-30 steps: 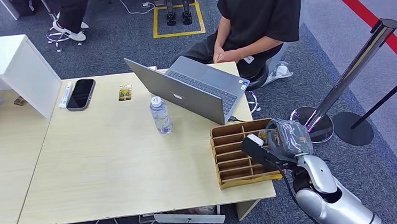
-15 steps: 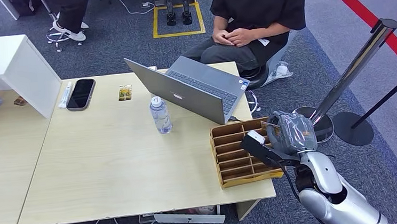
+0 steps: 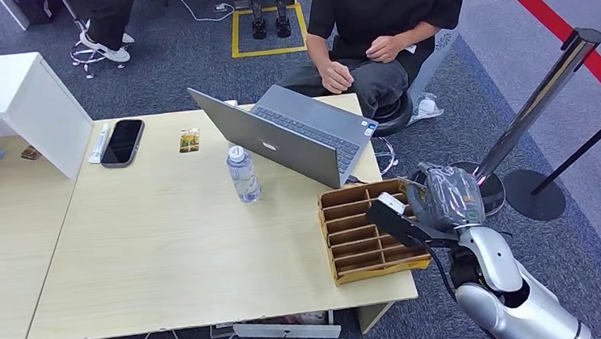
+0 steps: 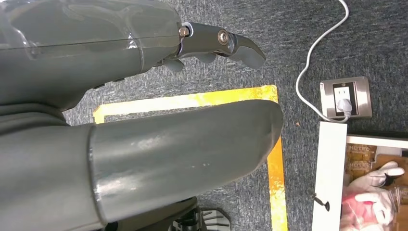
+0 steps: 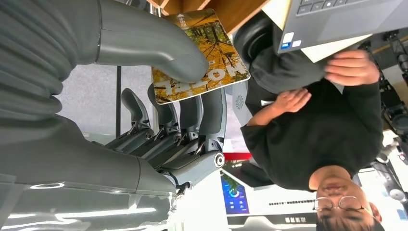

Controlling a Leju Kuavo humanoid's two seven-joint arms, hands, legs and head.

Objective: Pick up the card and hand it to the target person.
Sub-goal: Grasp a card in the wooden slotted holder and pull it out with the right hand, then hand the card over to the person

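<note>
Right wrist view shows the right hand pinching the card between thumb and fingers, lifted just beside the wooden divider tray and aimed toward the seated person for handover.
</note>
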